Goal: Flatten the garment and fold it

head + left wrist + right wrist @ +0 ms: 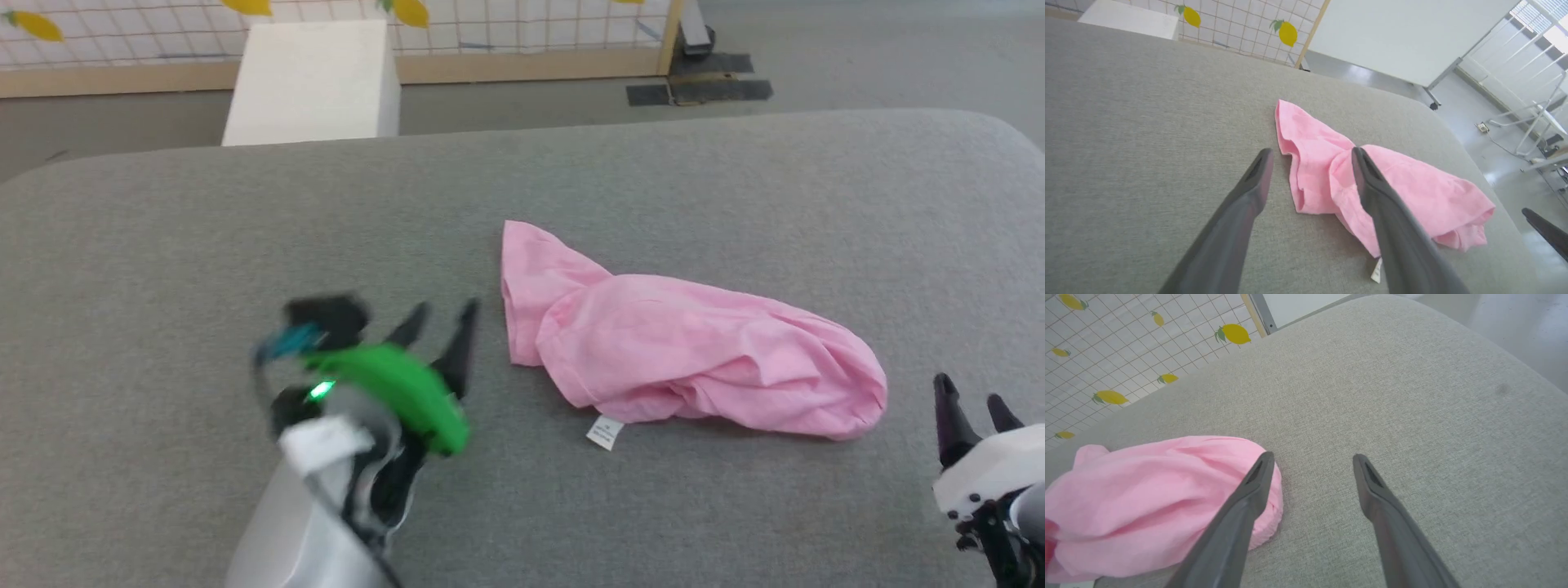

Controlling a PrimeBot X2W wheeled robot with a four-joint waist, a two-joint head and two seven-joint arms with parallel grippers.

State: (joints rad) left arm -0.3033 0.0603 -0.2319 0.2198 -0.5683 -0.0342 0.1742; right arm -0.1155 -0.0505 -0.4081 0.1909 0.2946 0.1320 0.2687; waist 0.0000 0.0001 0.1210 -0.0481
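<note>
- The garment (694, 359), a thin light pink cloth, is lying crumpled in one long heap on the grey fabric-covered surface (163, 245), between the two grippers.
- The left gripper (441, 327) is hovering just beside the heap's left end. Its two dark fingers are standing wide apart and gripping nothing. It is showing blurred in the head view, with a green cover (392, 396) behind the fingers.
- In the left wrist view the heap is lying ahead of that gripper and off to the view's right. The finger on that side is overlapping the cloth, but whether it is touching is not clear. The other finger is pointing over bare grey surface.
- The right gripper (970, 392) is waiting near the heap's right end, apart from it. Its fingers are also spread wide, with only grey surface showing between them.
- In the right wrist view the rounded end of the heap is bulging out beside the finger on that view's left.
- A small white sewn-in label (605, 432) is poking out from the heap's near edge, flat on the surface and nearer the left gripper than the right. Its print is too small to read.
- Beyond both grippers, past the surface's far edge, a white box (314, 77) is standing before a gridded screen printed with yellow lemons (1106, 355).
</note>
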